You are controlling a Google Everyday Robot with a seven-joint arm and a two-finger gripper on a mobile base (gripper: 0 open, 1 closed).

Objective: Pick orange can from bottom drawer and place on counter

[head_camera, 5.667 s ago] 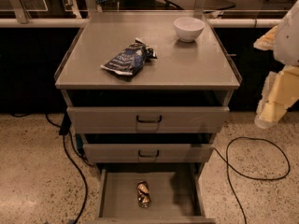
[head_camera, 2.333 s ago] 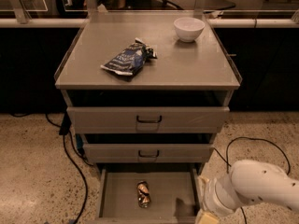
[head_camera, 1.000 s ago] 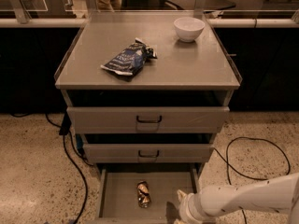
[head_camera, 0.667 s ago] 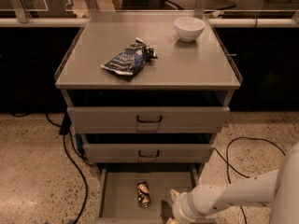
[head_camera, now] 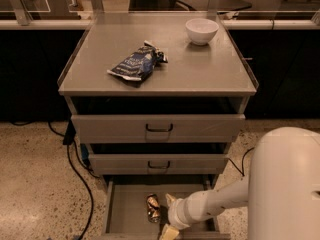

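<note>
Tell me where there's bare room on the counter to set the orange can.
Bare: front right of the counter, between snack bag, white bowl and right rim, and its back left corner. Crowded around the bag. The pincer is in the bottom drawer, right of the orange can.

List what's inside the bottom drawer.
In the bottom drawer, the orange can lies on the grey floor, the open gripper right beside it. The arm hides the floor's right part.

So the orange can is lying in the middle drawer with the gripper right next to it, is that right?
No. The camera view shows the orange can lying in the bottom drawer, not the middle one. The gripper is indeed right next to it.
</note>
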